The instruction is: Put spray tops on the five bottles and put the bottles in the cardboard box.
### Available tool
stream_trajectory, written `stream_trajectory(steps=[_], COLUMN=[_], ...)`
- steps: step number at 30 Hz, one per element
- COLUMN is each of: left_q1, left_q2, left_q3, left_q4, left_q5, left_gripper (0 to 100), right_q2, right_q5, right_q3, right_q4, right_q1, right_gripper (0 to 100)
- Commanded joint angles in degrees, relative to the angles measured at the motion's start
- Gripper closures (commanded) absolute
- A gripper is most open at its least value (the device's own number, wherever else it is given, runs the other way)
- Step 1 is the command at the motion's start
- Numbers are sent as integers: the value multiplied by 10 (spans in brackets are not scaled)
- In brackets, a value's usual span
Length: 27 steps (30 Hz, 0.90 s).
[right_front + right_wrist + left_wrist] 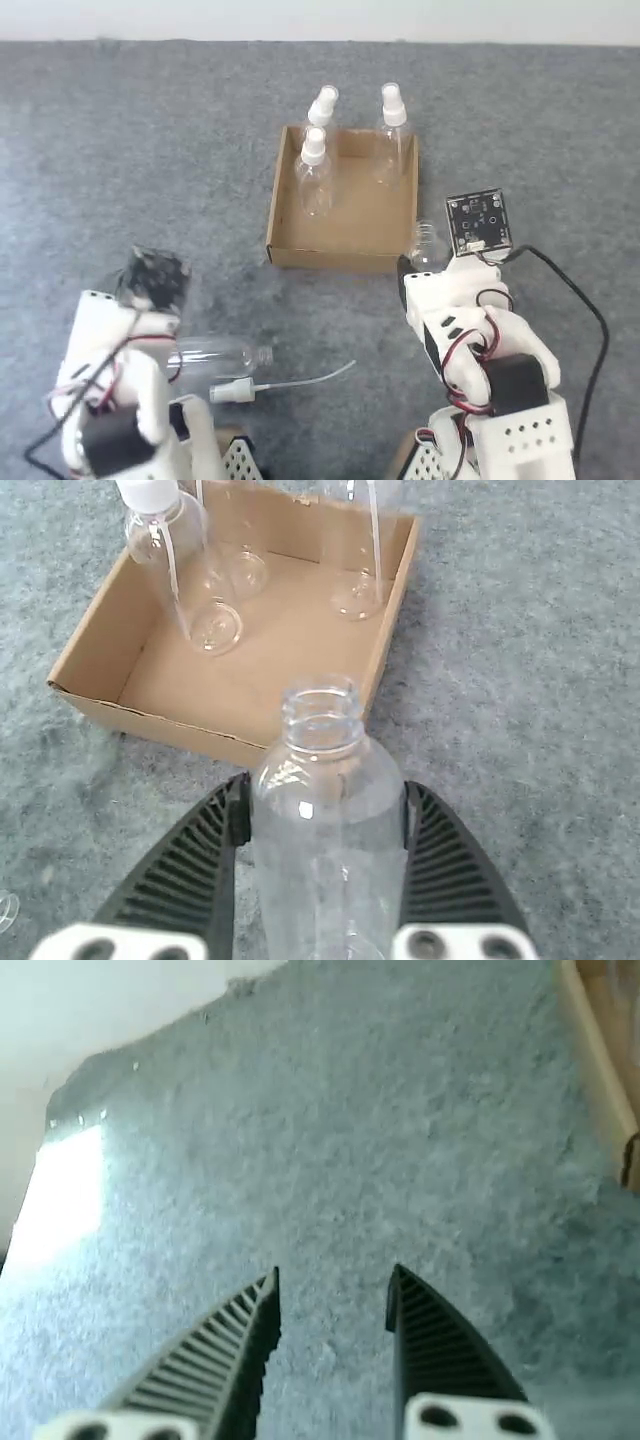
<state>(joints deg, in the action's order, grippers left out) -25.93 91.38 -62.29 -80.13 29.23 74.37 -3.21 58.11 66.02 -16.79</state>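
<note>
Three capped bottles [313,180] in cardboard box [340,258] beyond your right jaws, which clamp uncapped fourth bottle [325,820]. Your left jaws open, empty; fifth bottle [215,355], loose spray top [235,392] beside them.

Grey carpet [150,140], white wall [300,18]

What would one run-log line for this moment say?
right tool: holds uncapped bottle | left tool: open, empty | cardboard box: three capped bottles
</note>
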Motion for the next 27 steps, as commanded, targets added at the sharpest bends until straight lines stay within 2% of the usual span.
stream_trajectory(steps=[1, 9, 12, 17, 27], left_q1=[-65, -200, -258, -306, -373], left_q2=[-149, -301, -316, -316, -319], left_q3=[86, 123, 121, 79, -57], left_q4=[-25, -64, -65, -62, 61], left_q5=[-17, -53, -54, -54, -54], left_gripper=[837, 836, 825, 761, 761], right_q2=[9, 7, 7, 9, 9], right_q5=[-6, -6, -6, -6, -6], right_q3=[-7, -7, -7, 3, 36], right_q4=[-14, -14, -14, -17, -62], right_q1=[7, 7, 7, 7, 7], right_gripper=[991, 991, 991, 991, 991])
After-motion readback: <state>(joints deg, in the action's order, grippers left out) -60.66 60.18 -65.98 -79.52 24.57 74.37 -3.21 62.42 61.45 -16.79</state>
